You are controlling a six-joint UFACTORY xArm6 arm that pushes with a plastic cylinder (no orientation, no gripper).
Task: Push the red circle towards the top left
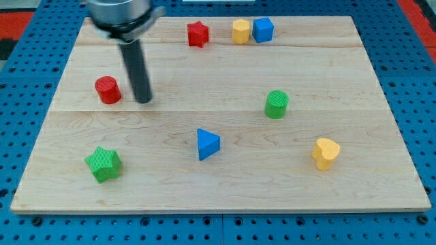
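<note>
The red circle (107, 90) is a short red cylinder standing on the wooden board (225, 184) at the view's left, about mid-height. My tip (144, 101) rests on the board just to the right of the red circle, a small gap apart, and slightly lower than its centre. The dark rod rises from the tip up toward the view's top left.
A red star (197, 34), a yellow block (240, 31) and a blue cube (263, 30) line the top edge. A green cylinder (276, 104) sits right of centre. A blue triangle (208, 143), a green star (103, 164) and a yellow heart (325, 153) lie lower.
</note>
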